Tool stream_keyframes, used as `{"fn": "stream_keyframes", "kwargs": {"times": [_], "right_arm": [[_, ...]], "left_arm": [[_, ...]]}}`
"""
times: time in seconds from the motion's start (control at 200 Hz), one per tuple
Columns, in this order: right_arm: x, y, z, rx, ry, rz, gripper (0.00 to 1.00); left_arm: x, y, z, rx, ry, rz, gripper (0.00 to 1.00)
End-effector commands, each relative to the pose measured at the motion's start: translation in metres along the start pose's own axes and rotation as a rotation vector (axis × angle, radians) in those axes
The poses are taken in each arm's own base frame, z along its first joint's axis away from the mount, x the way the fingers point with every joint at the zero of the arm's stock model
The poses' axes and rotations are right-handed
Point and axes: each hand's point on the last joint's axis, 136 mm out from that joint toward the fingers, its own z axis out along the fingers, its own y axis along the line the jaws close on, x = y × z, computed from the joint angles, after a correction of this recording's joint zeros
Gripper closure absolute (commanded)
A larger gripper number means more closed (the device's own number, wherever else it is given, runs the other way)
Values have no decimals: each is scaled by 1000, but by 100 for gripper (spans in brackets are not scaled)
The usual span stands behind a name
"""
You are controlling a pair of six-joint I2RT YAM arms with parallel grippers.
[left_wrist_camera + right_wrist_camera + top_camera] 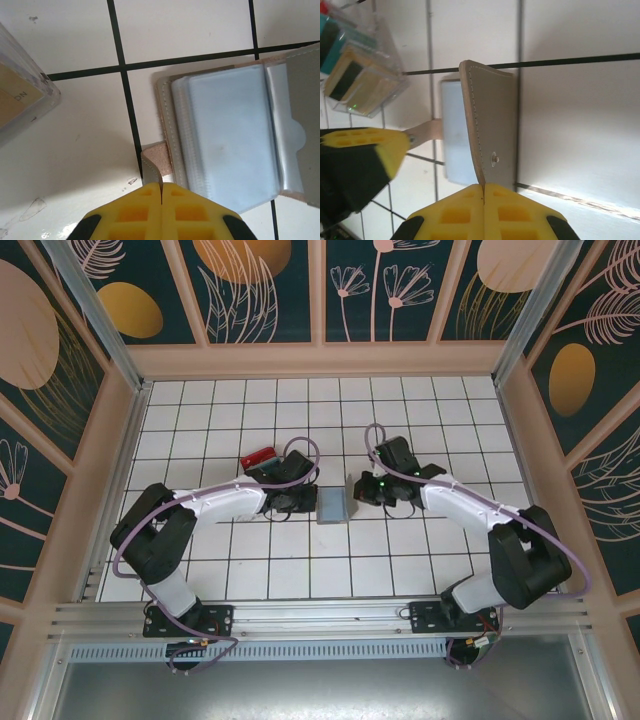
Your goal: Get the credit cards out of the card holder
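- The flat grey bifold card holder (333, 507) is seen at the centre of the top view on the white tiled table (250, 570). It lies directly between the two arms, with its long axis running top to bottom across the frame.
- The left gripper (161, 186) is seen at the bottom edge of the left wrist view. Its yellow fingers are pressed together on the small tan side tab (152, 167) of the card holder, so the near end is pinned.
- The right gripper (484, 187) is seen at the bottom of the right wrist view. Its fingers are closed tight on the grey stitched flap (492, 120), which is held up on edge while the other panel lies flat.
- The stack of clear plastic sleeves (230, 140) is exposed at the right of the left wrist view. A rounded thumb notch is seen on its right edge, facing the raised flap and away from the left gripper.
- Whether a card is inside the pale sleeves cannot be told.
- Coloured credit cards (367, 95), tan and teal, are seen inside a clear plastic case (362, 82) at the upper left of the right wrist view, apart from the card holder.
- The sleeve mouth is judged to be nearer the right arm, and any card would be drawn out along the short axis toward that side.
- Both grippers are occupied, so one would have to be freed first.
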Motion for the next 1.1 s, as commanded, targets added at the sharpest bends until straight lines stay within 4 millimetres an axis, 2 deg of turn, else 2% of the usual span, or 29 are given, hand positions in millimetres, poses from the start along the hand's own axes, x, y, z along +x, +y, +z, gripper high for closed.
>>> {"fn": "stream_keyframes", "kwargs": {"times": [0.0,0.105,0.255,0.37,0.475,0.49,0.516,0.676,0.811,0.841,1.096], "right_arm": [[4,-17,0,18,-19,25,100],[8,-22,6,9,-24,30,100],[12,-30,11,0,-47,64,100],[13,-35,12,-8,-68,92,100],[13,-34,12,-17,-79,99,100],[13,-34,12,-19,-78,100,100],[13,-34,11,-20,-80,101,100],[14,-34,12,-29,-81,106,100],[15,-34,11,-30,-82,110,100],[15,-34,12,-31,-82,110,100],[16,-34,12,-35,-81,113,100]], "left_arm": [[0,10,-1,-46,-7,1,72],[-16,-1,-22,-8,-76,-4,54],[-31,-21,-45,69,-129,-17,48],[-31,-39,-49,177,-123,-62,46],[-24,-49,-38,249,-92,-113,47],[-16,-43,-31,234,-68,-119,47],[-12,-41,-26,228,-52,-125,48],[1,-29,-2,170,5,-133,51],[4,-32,4,182,25,-131,52],[10,-28,14,163,50,-133,53],[21,-21,26,135,92,-126,54]]}}
